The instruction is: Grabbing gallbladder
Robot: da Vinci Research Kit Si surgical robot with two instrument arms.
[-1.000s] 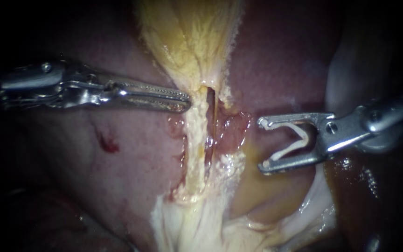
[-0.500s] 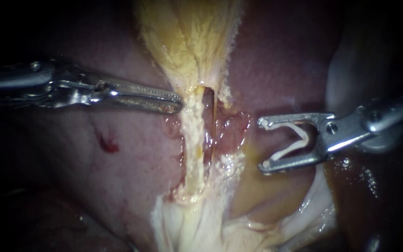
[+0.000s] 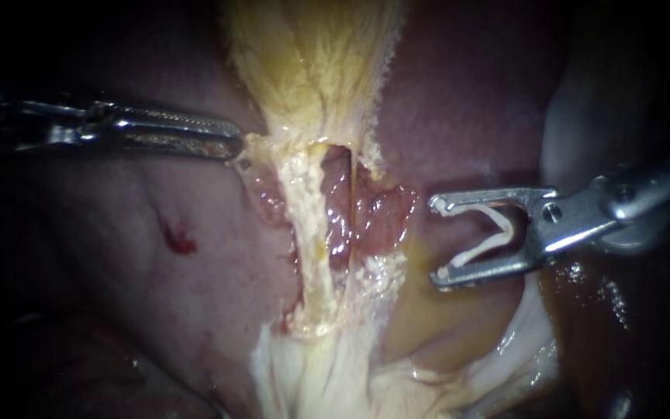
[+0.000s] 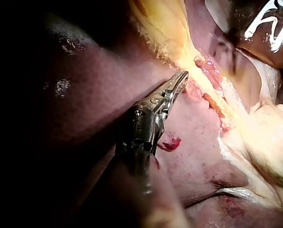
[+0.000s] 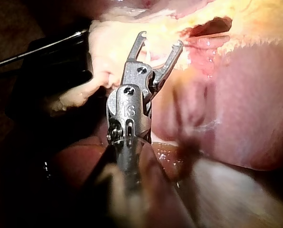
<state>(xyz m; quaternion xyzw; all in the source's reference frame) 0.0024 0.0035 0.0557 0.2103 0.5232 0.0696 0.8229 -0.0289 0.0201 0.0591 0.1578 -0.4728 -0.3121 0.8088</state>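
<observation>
The yellow gallbladder (image 3: 312, 62) (image 4: 160, 28) narrows downward into a pale strand (image 3: 313, 233) beside a raw red opening (image 3: 339, 202). My left instrument (image 3: 234, 147) (image 4: 182, 76) comes in level from the left. Its jaws lie together on the gallbladder's left edge where it narrows, and that tissue is stretched toward them. My right instrument (image 3: 437, 240) (image 5: 158, 40) stays to the right of the strand, apart from the tissue. Its jaws stand wide with a white V-shaped clip (image 3: 490, 233) seated between them.
Pink liver (image 3: 157, 256) lies under my left instrument and carries a small red bleeding spot (image 3: 180, 240) (image 4: 170, 142). White fatty tissue (image 3: 319, 372) spreads below the strand. A pale whitish fold (image 3: 575, 116) rises behind my right instrument.
My left instrument has drawn back leftward and slightly up, pulling the gallbladder's edge with it and widening the red opening. My right instrument has not moved.
</observation>
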